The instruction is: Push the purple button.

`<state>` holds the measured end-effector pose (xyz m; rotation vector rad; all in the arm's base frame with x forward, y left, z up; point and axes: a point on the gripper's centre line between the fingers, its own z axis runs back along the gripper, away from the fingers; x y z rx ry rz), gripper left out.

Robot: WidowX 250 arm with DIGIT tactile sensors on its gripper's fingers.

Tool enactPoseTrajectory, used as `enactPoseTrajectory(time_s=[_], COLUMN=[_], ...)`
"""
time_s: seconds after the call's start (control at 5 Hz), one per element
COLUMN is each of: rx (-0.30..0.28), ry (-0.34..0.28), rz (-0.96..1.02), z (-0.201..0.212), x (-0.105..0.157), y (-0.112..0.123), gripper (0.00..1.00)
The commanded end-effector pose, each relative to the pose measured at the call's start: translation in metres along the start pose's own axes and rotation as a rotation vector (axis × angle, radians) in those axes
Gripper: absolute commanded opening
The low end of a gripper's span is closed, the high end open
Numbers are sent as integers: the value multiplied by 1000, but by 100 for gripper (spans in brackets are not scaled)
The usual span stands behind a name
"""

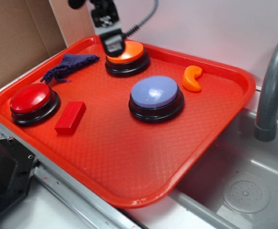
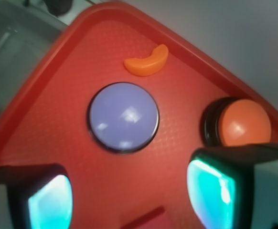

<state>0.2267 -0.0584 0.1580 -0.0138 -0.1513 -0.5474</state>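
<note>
1. Tray (image 1: 129, 176) holds everything; red button (image 1: 31, 98) sits near its left edge.
2. Gripper (image 1: 113, 45) hovers released above the orange button (image 1: 129, 53) by the far edge.
3. Purple button (image 1: 154, 92) rests mid-tray, untouched.

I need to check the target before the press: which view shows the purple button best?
The wrist view: the purple button sits near centre, seen almost straight down, whole and unobstructed. The exterior view also shows the purple button whole, on the red tray, but obliquely, with the gripper over the orange button.
</note>
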Motion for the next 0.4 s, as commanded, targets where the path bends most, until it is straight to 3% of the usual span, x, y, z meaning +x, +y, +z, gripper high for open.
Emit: enactPoseTrajectory(time_s=[0.0, 0.2], rx=[43, 57], ry=[-35, -43], rz=[79, 83], z=[46, 57], x=[-9, -13], y=[-5, -8], gripper=[100, 100])
